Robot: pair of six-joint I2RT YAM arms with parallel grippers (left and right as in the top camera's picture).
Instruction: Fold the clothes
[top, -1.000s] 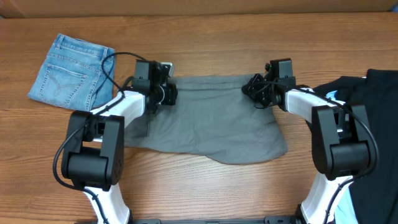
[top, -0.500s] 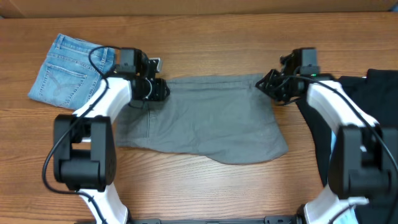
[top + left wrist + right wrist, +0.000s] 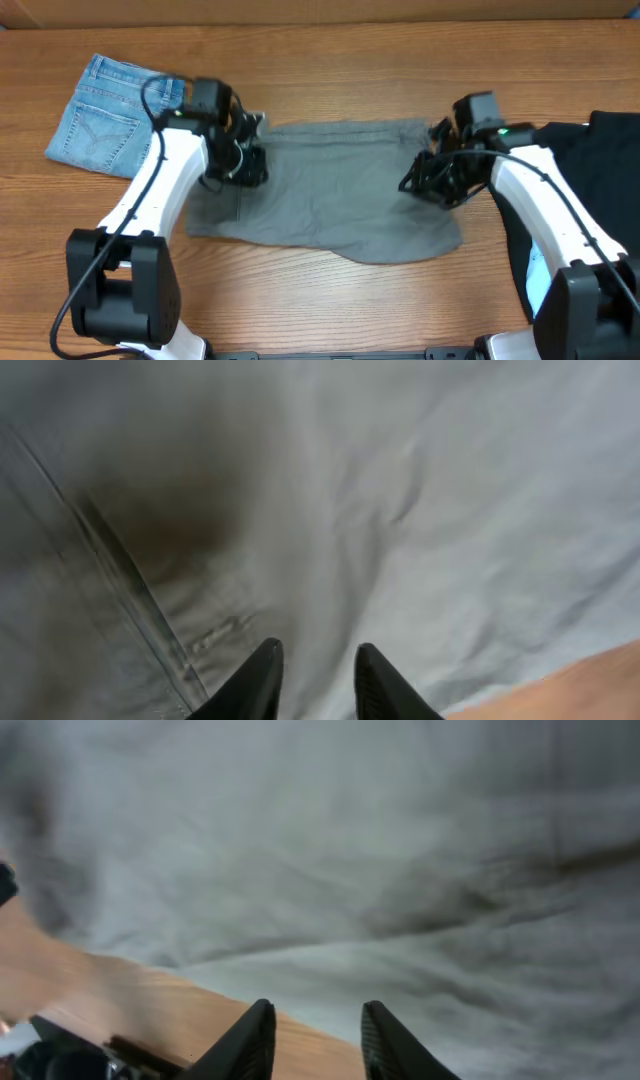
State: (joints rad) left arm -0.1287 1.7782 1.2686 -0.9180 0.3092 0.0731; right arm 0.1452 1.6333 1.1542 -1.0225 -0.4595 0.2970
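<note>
the grey shorts (image 3: 330,205) lie flat at the centre of the table (image 3: 330,310), hem nearest the robot. close over them, the left gripper (image 3: 245,162) at 9 o'clock and the right gripper (image 3: 425,182) at 3 o'clock hang with jaws parted, holding nothing. the cotton looks soft, light and limp, so it is best pinched at the far waistband corners. black garments (image 3: 605,160) lie at 3 o'clock, folded denim shorts (image 3: 110,125) at 10.

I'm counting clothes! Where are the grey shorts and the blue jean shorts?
grey cotton shorts (image 3: 330,190), overhead view, middle of the flat fabric
light-blue denim shorts (image 3: 105,125), overhead view, back pocket
</note>
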